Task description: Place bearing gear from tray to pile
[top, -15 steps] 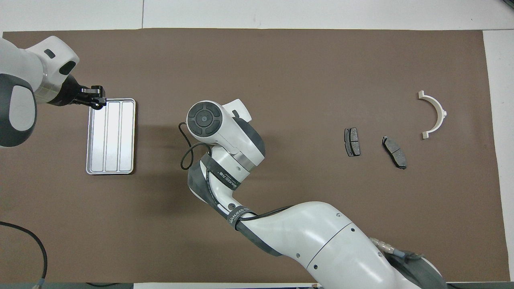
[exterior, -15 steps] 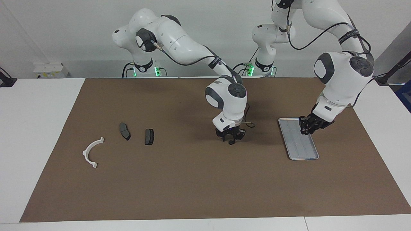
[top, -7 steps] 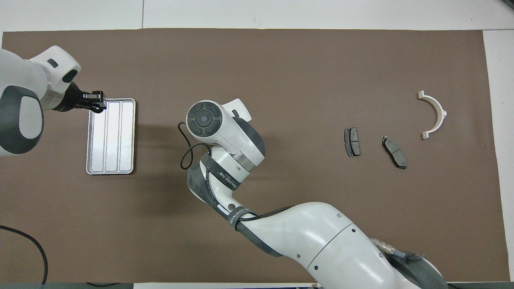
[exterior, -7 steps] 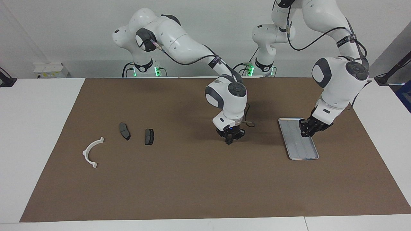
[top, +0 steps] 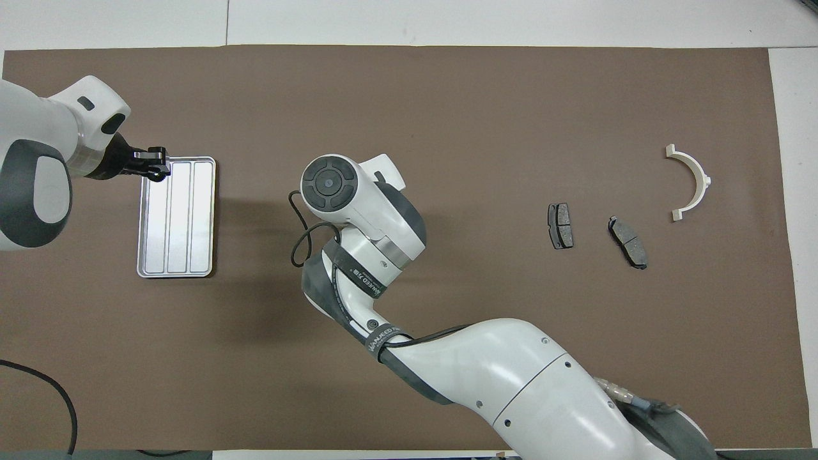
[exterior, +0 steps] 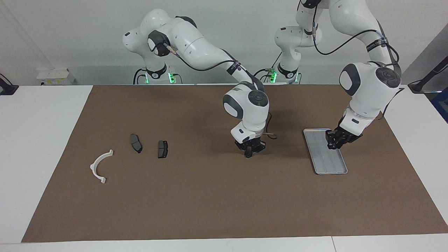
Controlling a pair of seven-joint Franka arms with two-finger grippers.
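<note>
While the overhead view hides my right gripper (exterior: 249,154) under its own wrist, the facing view shows it pinched shut, pointing down over bare brown mat, whether holding anything I cannot tell. My left gripper (exterior: 332,143) (top: 152,167), opening unclear, slants onto the ribbed metal tray's (exterior: 330,166) (top: 179,255) corner. Well away from my right gripper lies the pile (exterior: 162,149) (top: 560,225).

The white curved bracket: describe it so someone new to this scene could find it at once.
Look at the right arm's end of the brown mat, where three loose parts lie. The white curved bracket is the one closest to the mat's edge, beside two dark pads. Alone there, it is white and an open half-ring.
</note>
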